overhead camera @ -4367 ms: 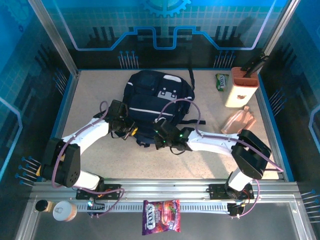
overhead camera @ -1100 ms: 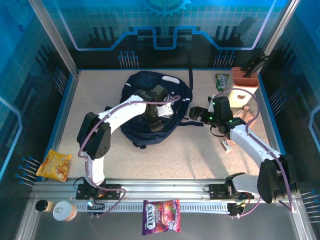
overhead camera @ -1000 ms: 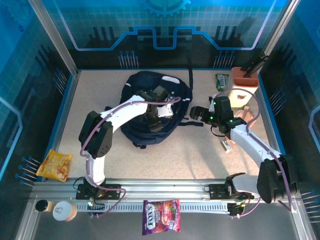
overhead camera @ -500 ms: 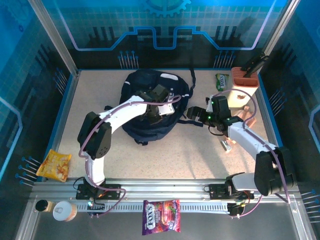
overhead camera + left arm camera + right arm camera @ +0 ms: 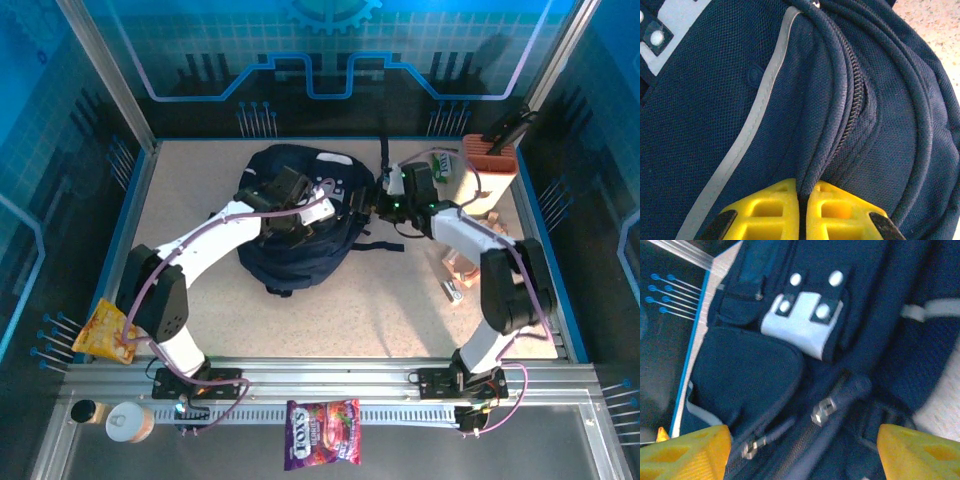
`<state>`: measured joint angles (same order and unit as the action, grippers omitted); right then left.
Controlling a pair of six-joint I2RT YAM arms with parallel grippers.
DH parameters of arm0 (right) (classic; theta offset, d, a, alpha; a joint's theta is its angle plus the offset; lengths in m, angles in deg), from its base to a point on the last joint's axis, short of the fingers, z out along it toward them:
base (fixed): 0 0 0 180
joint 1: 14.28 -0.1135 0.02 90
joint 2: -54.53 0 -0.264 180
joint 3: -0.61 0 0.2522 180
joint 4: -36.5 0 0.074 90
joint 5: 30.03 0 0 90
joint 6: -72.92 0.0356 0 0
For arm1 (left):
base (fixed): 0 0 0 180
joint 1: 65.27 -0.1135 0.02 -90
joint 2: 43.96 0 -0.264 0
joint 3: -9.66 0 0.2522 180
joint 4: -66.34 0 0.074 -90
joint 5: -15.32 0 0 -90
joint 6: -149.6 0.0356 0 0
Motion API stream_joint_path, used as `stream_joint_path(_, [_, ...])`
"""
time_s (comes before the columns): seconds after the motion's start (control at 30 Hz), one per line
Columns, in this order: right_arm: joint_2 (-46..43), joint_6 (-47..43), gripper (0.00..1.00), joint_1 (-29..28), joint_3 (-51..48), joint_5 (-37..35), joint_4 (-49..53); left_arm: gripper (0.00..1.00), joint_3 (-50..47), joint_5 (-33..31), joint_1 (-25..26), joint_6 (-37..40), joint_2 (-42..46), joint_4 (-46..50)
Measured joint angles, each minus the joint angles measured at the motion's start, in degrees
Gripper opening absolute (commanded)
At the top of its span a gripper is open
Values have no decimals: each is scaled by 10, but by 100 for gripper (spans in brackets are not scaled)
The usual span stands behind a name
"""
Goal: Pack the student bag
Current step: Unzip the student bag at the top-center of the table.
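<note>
While the student bag [image 5: 300, 250] lies closed on the worktop [image 5: 190, 180], near the far edge and about midway between the side edges, the step in hand looks like getting it open, not yet loading it. Both arms reach over it, the left onto its top and the right at its right flank. The left gripper [image 5: 802, 200] has its yellow fingers pressed together on a raised fold of navy fabric just beside the zip [image 5: 852, 105], so it grips the bag itself, apparently to brace the cloth. The right gripper [image 5: 802, 455] stands with its fingers wide apart and nothing caught between them, hovering over two metal zip pulls, the nearer one [image 5: 824, 410] about midway between the fingers and another [image 5: 752, 447] closer to one finger. I judge that the next move calls for the right fingers to settle around one pull, pinch it cleanly without snagging the fabric, and draw it along the teeth against the left hold. The overhead view gives what the wrist views lack: the whole bag, both arms' reach, and things waiting near the far right corner, a tan box [image 5: 487, 180] and a green packet [image 5: 443, 162]. The left wrist view alone shows the pinched fold; the right wrist view alone shows the two pulls.
</note>
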<state>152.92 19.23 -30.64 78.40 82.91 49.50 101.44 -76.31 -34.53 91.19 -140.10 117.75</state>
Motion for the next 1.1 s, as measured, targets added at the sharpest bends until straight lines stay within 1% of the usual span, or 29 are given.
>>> stream_joint_path(0.13, [81,8,73,-2,57,27,-23,9,-18,0,0,-2,11,-14])
stream_joint_path(0.23, [133,8,73,-6,98,32,-24,10,-27,1,0,-2,14,-21])
stream_joint_path(0.37, [179,-6,73,-8,144,36,-6,10,-32,1,-1,-2,17,-29])
stream_joint_path(0.47, [198,-35,73,-8,175,45,19,11,-33,2,-2,-2,19,-31])
stream_joint_path(0.6, [199,-73,73,-8,177,64,35,10,-37,2,-2,-6,22,-30])
stream_joint_path(0.77, [174,-104,72,-5,134,97,33,10,-37,0,-2,-12,22,-28])
stream_joint_path(0.83, [155,-110,68,-3,116,108,36,11,-37,0,-2,-13,22,-24])
stream_joint_path(0.9, [136,-113,59,-1,101,118,43,11,-37,0,-2,-13,22,-24])
stream_joint_path(0.93, [127,-115,57,-1,94,121,47,11,-37,0,-2,-13,22,-24])
stream_joint_path(1.03, [111,-125,53,-1,84,127,54,11,-37,0,-2,-13,22,-24])
stream_joint_path(1.1, [110,-133,52,-1,83,127,61,11,-37,0,-2,-13,22,-24])
